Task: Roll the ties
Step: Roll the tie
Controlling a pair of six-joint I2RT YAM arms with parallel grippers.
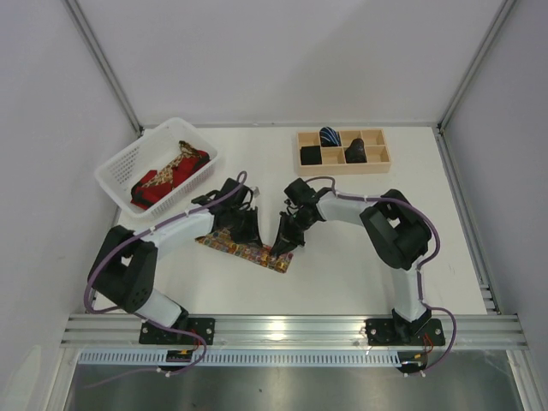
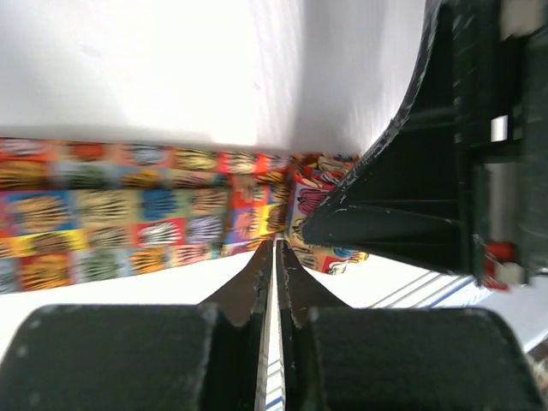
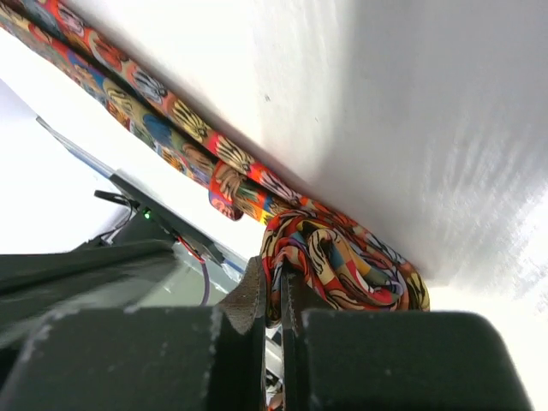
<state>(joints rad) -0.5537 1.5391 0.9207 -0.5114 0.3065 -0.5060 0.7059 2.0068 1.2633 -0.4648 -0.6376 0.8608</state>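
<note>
Multicoloured tie (image 1: 229, 247) flat across desk (image 1: 351, 257), long axis left-to-right. Rolled right end pinched in right claw (image 3: 276, 287). Left claw (image 2: 275, 257) closed, tips at unrolled strip alongside.

A robotics lab cell: white table (image 1: 360, 253) boxed by plain white panels (image 1: 282, 60) on aluminium struts (image 1: 104, 64), two robot arms (image 1: 128, 270) bolted to a near-edge rail (image 1: 291, 330).

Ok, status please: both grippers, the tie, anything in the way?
Left gripper jaws shut, tips at tie. Right gripper jaws shut on its bunched end. Nothing in the way; basket, tray apart.
</note>
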